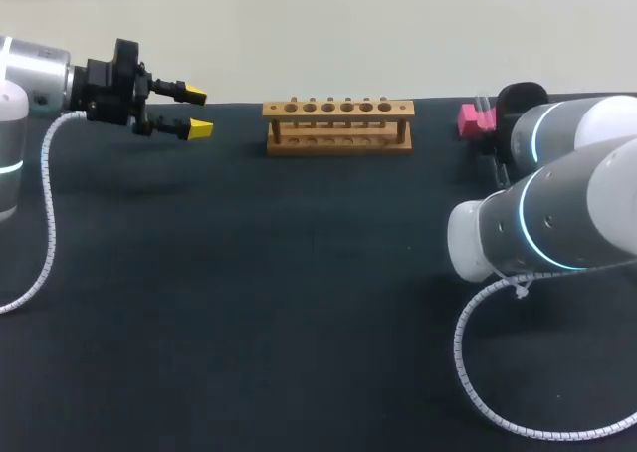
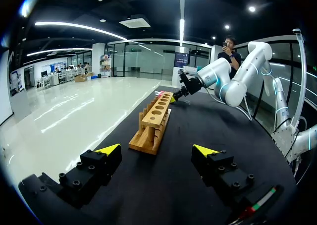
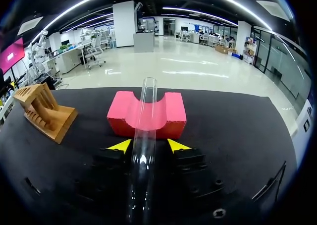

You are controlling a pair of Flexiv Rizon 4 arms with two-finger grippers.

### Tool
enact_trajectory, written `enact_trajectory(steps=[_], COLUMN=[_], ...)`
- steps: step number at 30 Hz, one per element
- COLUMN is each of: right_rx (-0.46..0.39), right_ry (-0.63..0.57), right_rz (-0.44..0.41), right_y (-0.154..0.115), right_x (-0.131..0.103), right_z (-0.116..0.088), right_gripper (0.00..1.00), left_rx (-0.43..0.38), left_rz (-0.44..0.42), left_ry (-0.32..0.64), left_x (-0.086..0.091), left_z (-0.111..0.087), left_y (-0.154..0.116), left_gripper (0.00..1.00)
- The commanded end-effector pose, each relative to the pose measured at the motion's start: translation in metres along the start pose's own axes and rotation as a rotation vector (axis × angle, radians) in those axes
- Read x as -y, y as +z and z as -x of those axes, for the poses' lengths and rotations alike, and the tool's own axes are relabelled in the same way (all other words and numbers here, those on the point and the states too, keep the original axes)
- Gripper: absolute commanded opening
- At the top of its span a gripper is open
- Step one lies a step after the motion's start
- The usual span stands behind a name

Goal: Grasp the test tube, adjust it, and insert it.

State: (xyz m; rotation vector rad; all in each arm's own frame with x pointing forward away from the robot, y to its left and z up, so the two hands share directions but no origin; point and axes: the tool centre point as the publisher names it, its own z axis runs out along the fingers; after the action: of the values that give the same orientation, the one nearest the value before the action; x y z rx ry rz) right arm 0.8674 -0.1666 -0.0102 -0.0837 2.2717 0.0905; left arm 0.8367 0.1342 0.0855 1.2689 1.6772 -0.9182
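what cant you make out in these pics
- right gripper: in the head view it is hidden behind the right arm.
- clear glass test tube: its near end is cut off by the right wrist view's edge; in the head view only a sliver shows.
- pink grooved foam block: partly hidden by the right arm in the head view, and too small to make out in the left wrist view.

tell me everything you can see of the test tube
The test tube is a clear, empty-looking cylinder, glass or plastic, with an open rimmed mouth at its far end. It lies lengthwise in the curved groove of the pink block, mouth jutting past it. The rest runs back through the right gripper, whose yellow-tipped jaws stand on either side, a slight gap showing on one side.
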Motion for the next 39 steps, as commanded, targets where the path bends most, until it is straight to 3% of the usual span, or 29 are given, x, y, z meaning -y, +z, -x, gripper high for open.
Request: enact_trajectory(steps=[1, 6, 8, 9, 21, 39], right_rx=[-0.003, -0.004, -0.004, -0.003, 0.014, 0.051], right_ry=[0.001, 0.005, 0.005, 0.005, 0.013, 0.039], right_rz=[0.007, 0.005, 0.005, 0.005, -0.006, -0.055], right_y=[0.001, 0.001, 0.001, 0.001, -0.015, -0.08], right_x=[0.001, 0.0, -0.001, -0.001, -0.011, -0.03], right_z=[0.0, 0.001, 0.002, 0.002, 0.01, 0.035], right_gripper=[0.21, 0.18, 0.1, 0.0, 0.0, 0.0], left_rx=[0.003, 0.003, 0.003, 0.003, 0.003, 0.003], left_rz=[0.006, 0.006, 0.006, 0.006, 0.006, 0.006], left_ry=[0.003, 0.003, 0.003, 0.003, 0.003, 0.003], left_x=[0.002, 0.002, 0.002, 0.002, 0.002, 0.002], left_z=[-0.001, -0.001, -0.001, -0.001, -0.001, -0.001], left_y=[0.0, 0.0, 0.0, 0.0, 0.0, 0.0], left_gripper=[1.0, 1.0, 1.0, 1.0, 1.0, 1.0])
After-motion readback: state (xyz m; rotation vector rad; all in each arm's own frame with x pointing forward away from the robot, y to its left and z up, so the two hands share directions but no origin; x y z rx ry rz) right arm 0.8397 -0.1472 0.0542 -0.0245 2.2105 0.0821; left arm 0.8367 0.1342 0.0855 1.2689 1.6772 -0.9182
